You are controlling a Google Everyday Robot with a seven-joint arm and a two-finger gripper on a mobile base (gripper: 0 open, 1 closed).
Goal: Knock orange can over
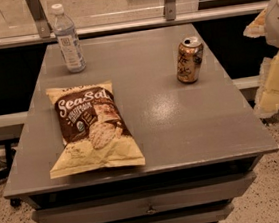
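The orange can [190, 60] stands upright on the grey table [181, 124], toward its back right. It has an orange-bronze body with dark markings and a silver top with a pull tab. My gripper [276, 82] shows as pale yellow and white parts at the right edge of the camera view. It is off the table's right side, to the right of the can and apart from it. Part of it is cut off by the frame edge.
A clear plastic water bottle [68, 38] stands at the table's back left. A yellow-and-brown chip bag [92, 126] lies flat at the front left. A rail and glass panel [119, 25] run behind the table. Drawers [150, 208] sit under the tabletop.
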